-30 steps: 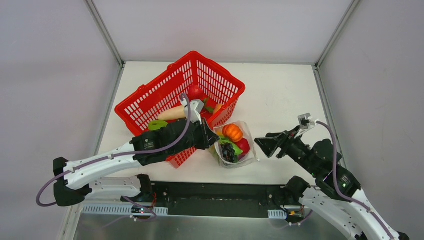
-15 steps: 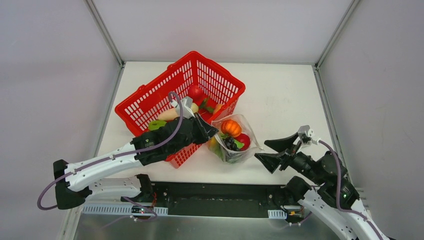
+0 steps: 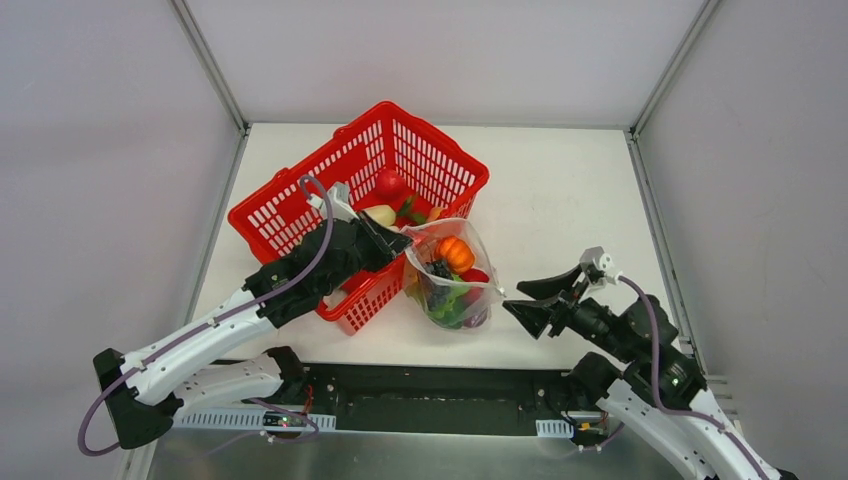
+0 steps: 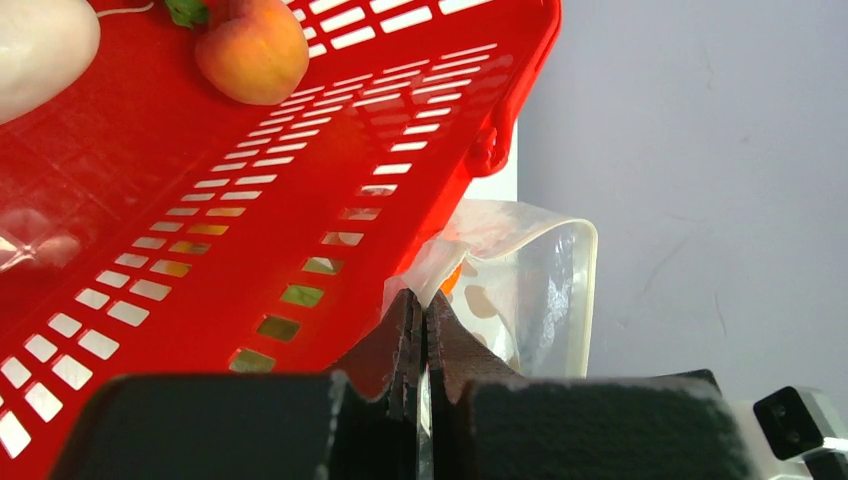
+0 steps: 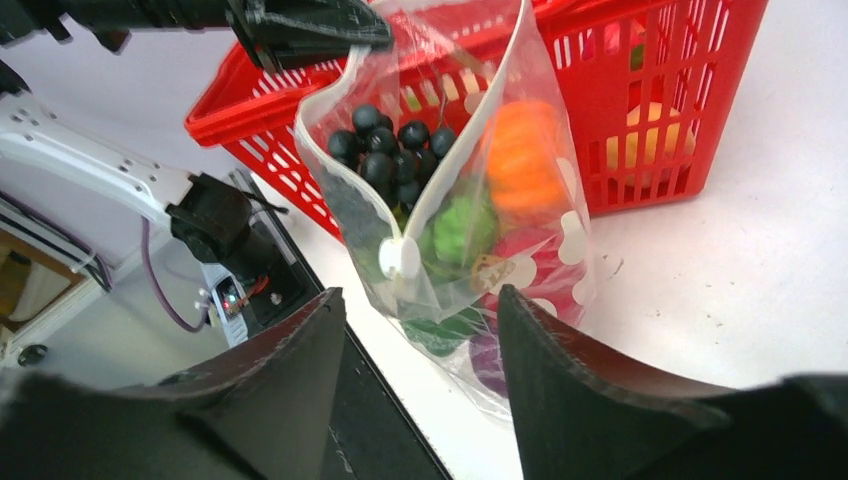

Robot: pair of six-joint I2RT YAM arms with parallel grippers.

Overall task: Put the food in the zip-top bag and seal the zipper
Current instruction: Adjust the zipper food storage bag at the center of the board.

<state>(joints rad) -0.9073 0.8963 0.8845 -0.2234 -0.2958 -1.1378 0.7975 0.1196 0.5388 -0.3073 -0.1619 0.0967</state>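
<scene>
The zip-top bag [image 3: 447,280] hangs beside the red basket, clear with white dots, holding an orange pumpkin [image 3: 454,254], black grapes [image 5: 385,150], green and red pieces. My left gripper [image 3: 400,241] is shut on the bag's top corner [image 4: 440,265] and holds it up. The zipper strip [image 5: 440,170] runs down the bag's open edge to a white slider [image 5: 398,257]. My right gripper [image 3: 519,299] is open and empty, just right of the bag; in the right wrist view [image 5: 420,320] its jaws stand either side of the bag's lower part without touching.
The red slotted basket [image 3: 300,205] stands left of the bag with a white radish [image 3: 380,213], a red fruit [image 3: 389,184] and a peach [image 4: 252,52] inside. The table's front edge and black rail [image 3: 440,385] lie just below the bag.
My left gripper has pulled the bag back-left, so it now hangs upright. My right gripper dropped lower, then closed in left toward the bag, still open.
</scene>
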